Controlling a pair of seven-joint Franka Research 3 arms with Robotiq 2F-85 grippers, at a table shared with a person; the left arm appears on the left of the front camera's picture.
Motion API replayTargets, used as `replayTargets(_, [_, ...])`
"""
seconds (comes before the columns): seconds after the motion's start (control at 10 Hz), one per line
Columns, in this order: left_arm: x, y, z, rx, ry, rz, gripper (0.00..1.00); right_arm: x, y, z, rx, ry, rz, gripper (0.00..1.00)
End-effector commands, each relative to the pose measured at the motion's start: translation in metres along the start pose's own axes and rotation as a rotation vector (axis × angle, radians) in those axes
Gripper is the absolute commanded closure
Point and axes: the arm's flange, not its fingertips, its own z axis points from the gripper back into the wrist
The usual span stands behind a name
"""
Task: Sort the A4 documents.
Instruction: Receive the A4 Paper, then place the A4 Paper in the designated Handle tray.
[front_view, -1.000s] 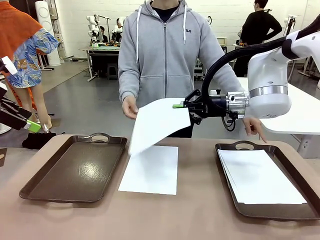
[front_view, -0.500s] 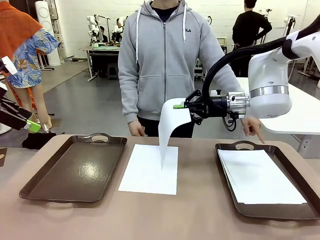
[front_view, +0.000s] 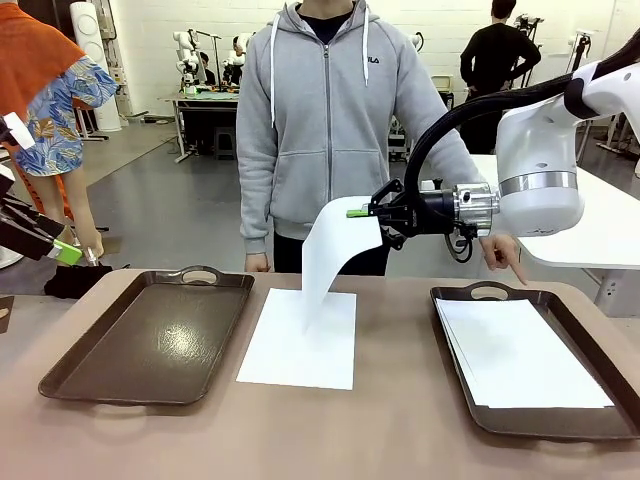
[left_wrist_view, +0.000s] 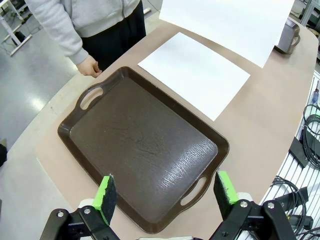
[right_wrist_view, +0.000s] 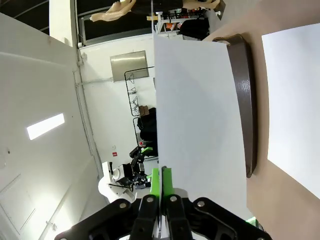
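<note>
Taking the empty brown tray (front_view: 150, 340) as marker: far right of it, the other tray (front_view: 450, 360) holds a stack of A4 documents (front_view: 520, 355), seemingly sorted. Just right of it a flat sheet (front_view: 300, 345) waits on the table. Above that is the hanging sheet (front_view: 335, 250), pinched in the clamped right gripper (front_view: 358, 211). Over the marker tray the left gripper (left_wrist_view: 165, 190) gapes, empty.

front: across the table (front_view: 400, 430) at the person (front_view: 330, 120)
left wrist: high, looking down on brown tray (left_wrist_view: 145, 150)
right wrist: rolled sideways, tight behind hanging sheet (right_wrist_view: 200, 115)
shared: that tray
</note>
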Motion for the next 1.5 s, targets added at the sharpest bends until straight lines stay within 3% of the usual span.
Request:
replayTargets(0.0, [-0.0016,0.001,-0.0007,-0.009,-0.007,0.003,0.0,0.0001,0.0007,-0.0015,0.007,-0.014,-0.005,1.0])
replayTargets(1.4, [-0.0016,0.001,-0.0007,-0.009,-0.007,0.003,0.0,0.0,0.0,0.0,0.0,0.0,0.0,0.99])
